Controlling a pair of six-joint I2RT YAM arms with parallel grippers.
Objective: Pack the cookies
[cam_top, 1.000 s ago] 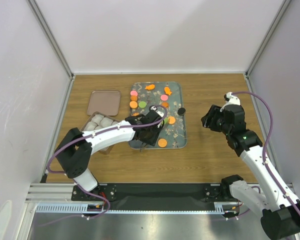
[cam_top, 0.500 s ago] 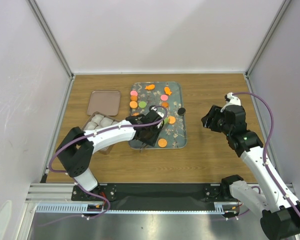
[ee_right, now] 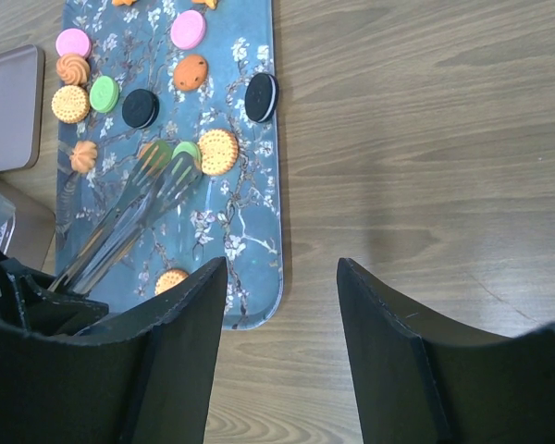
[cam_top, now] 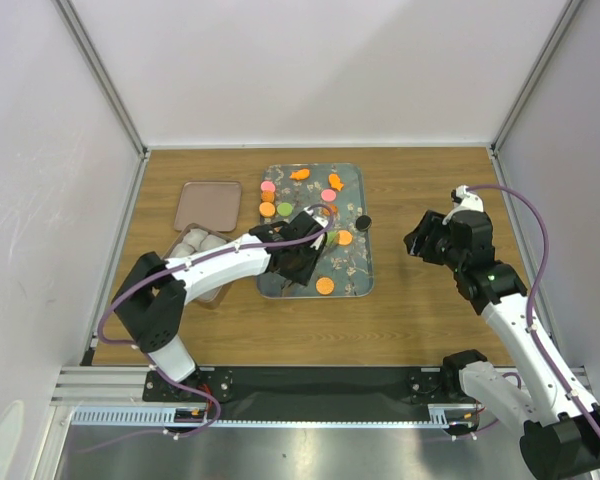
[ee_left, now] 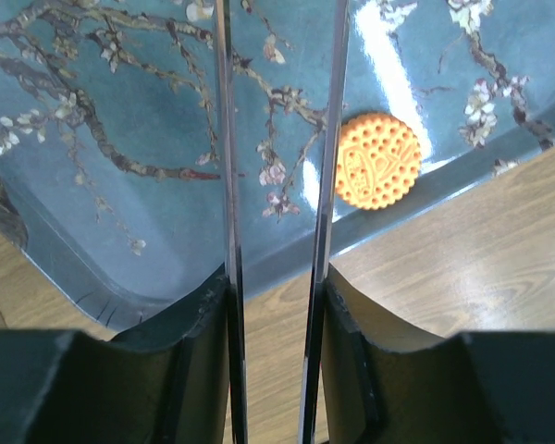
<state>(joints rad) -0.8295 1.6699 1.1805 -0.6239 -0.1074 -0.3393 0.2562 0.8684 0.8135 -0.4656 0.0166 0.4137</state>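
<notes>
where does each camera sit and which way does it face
Top external: above and behind the bases, looking down at the table; left arm and right arm show.
Left wrist: on the left arm, looking along the tongs at the tray corner; left fingers show.
Right wrist: on the right arm, angled down over table and tray; open right fingers show.
Shared: both wrist views catch the tongs and the round orange cookie.
</notes>
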